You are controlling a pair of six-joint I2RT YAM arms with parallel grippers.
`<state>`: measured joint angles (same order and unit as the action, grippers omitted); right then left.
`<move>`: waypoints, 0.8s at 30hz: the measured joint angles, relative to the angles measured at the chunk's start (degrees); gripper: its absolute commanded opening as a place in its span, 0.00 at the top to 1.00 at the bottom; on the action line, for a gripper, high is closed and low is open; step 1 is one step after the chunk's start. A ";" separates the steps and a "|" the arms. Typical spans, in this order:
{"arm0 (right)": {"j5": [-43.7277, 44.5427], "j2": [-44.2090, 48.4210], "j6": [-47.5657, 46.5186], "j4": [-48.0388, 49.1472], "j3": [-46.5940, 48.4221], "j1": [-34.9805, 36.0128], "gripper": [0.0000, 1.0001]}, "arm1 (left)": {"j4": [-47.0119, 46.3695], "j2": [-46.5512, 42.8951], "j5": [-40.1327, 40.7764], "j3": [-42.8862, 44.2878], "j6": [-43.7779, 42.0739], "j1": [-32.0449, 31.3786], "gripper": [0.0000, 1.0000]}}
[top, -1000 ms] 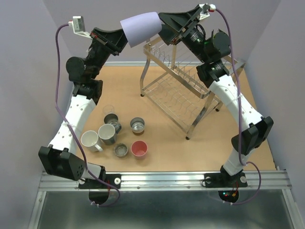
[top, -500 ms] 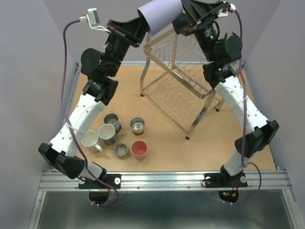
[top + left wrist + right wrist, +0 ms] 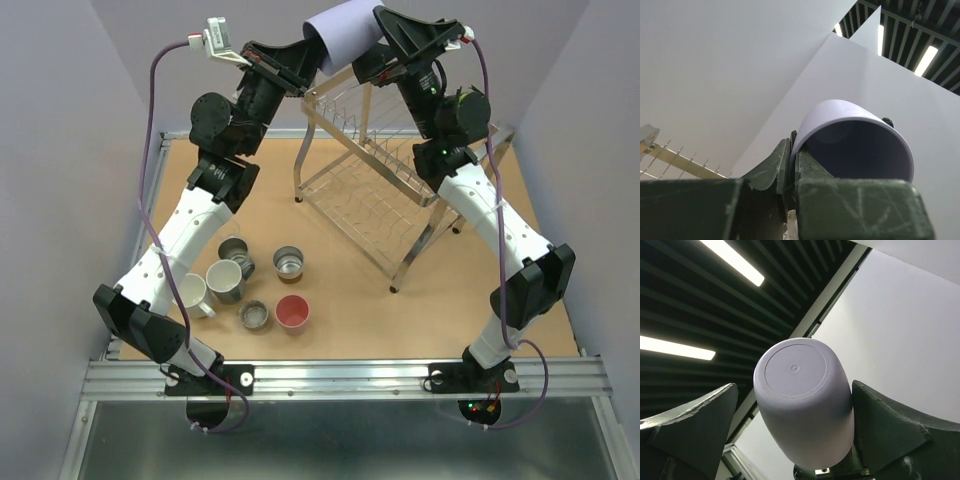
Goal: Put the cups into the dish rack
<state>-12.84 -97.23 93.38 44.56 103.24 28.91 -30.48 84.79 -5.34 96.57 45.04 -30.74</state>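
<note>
Handover appeared due: left gripper (image 3: 306, 62) pinched the lavender cup (image 3: 345, 30) by its rim; right gripper (image 3: 378, 42), wide, flanked its base and should close squarely before any release.

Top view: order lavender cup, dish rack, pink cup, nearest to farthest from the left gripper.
1. lavender cup, in the left gripper's jaws, up high.
2. dish rack, below, to its right.
3. pink cup, on the table, near front edge.

Walls (image 3: 60, 120): I see pale lavender panels.
Worktop (image 3: 350, 310): tan board.
Ceiling (image 3: 690, 305): dark slats, my wrist views show lit tube lights (image 3: 735, 261).
</note>
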 measured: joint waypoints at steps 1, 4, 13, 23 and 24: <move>-0.24 0.00 -0.15 -0.13 0.07 0.00 0.13 | -0.07 0.33 -0.35 0.31 -0.09 0.00 1.00; -0.66 0.00 -1.16 -0.96 0.07 0.00 0.28 | 0.00 1.16 -1.25 1.18 -0.70 -0.42 1.00; -1.11 0.07 -4.61 -4.02 0.55 -0.02 1.00 | 1.68 1.20 -1.05 1.18 -1.77 -0.74 0.81; -3.21 3.96 -19.78 -16.76 0.44 0.37 1.00 | 12.55 -0.37 -0.66 -0.20 -7.10 -0.17 0.20; -3.39 4.61 -22.32 -19.37 0.42 0.33 1.00 | 13.42 -1.29 -0.70 -1.25 -7.34 0.17 0.15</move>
<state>-16.23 -92.62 71.07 25.19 103.66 29.23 -17.06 83.50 -6.04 95.33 37.69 -30.57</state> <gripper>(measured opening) 0.761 0.731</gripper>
